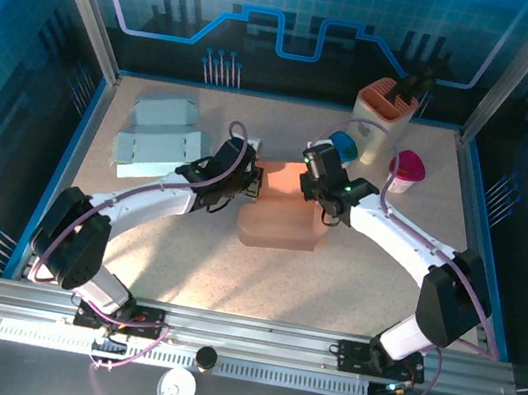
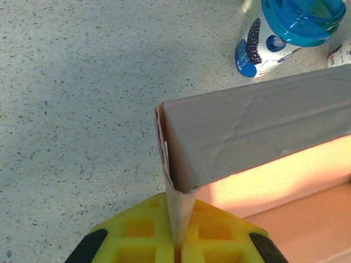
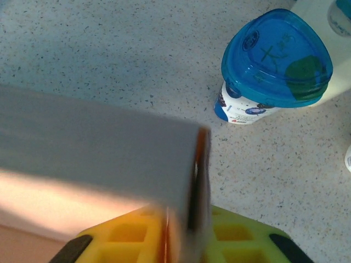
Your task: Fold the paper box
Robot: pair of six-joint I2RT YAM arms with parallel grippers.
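left gripper: clamped on paper box corner flap, straight ahead | right gripper: box wall between its jaws, clamping cannot be told | risk: opposed pulling tears flap; loose right side slips

Both arms stretched far and inward, elbows bent outward. Left hand pinched tight on paper box wall; right hand facing it, jaws parted around opposite wall.

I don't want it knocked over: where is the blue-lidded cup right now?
In the top view the blue-lidded cup stands right of centre toward the back of the table, just beyond the right gripper and beside the orange container.
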